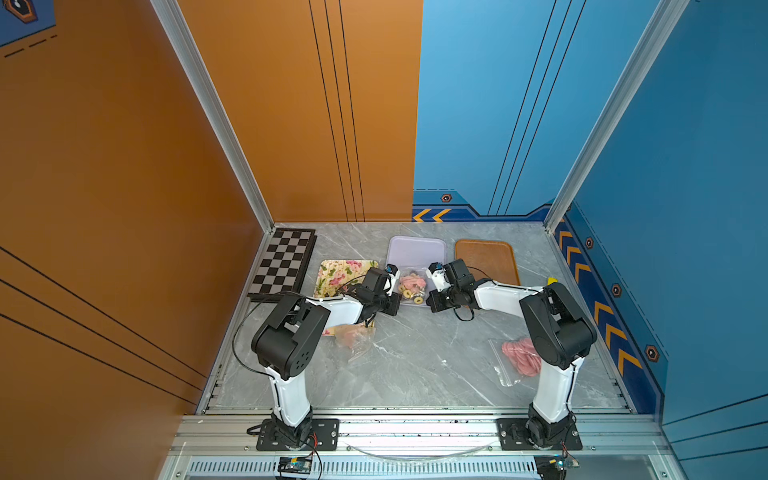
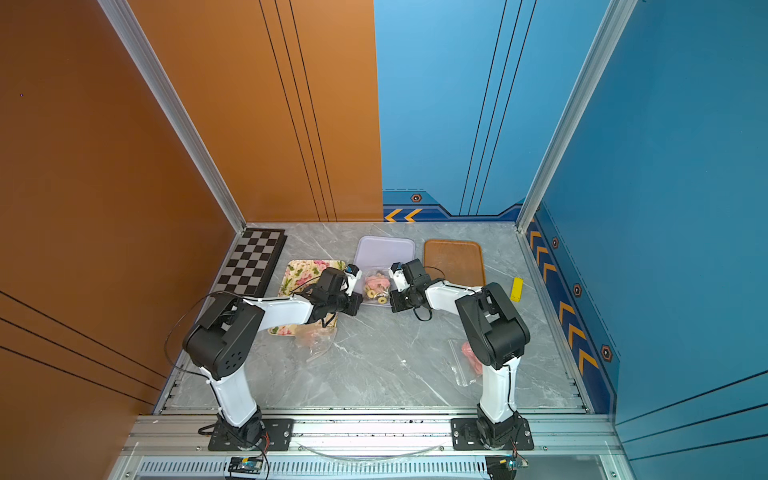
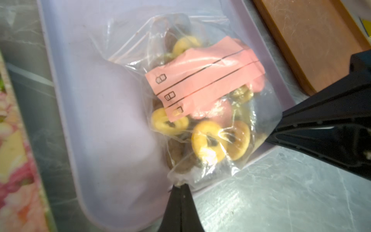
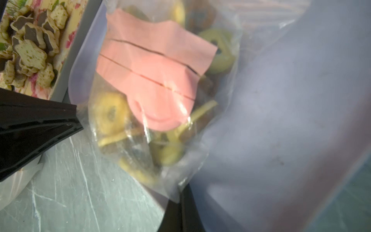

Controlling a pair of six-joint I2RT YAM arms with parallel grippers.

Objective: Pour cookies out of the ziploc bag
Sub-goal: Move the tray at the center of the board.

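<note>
Left gripper: nearest in its wrist view; black fingers pinched together on one corner of the bag.
Right gripper: fingers likewise closed tight on the opposite corner of the same bag.
Bag: clear plastic with a pink lined label, stretched between the two grippers above the near end of the lilac tray. Whether it touches the tray cannot be told.
Cookies: all inside the bag, bunched low; yellow-ringed rounds with dark centres, brown ones and flat pink discs.
Lilac tray: bare surface showing beyond the bag.
Floral tray: just beside the lilac tray, on the left arm's side; a heap of star cookies, tan and dark brown, lies on it.
Brown tray: on the lilac tray's other side, by the right arm.
Chessboard: in the far corner, past the floral tray.
Second bag: crumpled on the table below the left arm.
Third bag: holds pink pieces, lying beside the right arm.
Yellow block: near the right-hand wall, in a top view.
</note>
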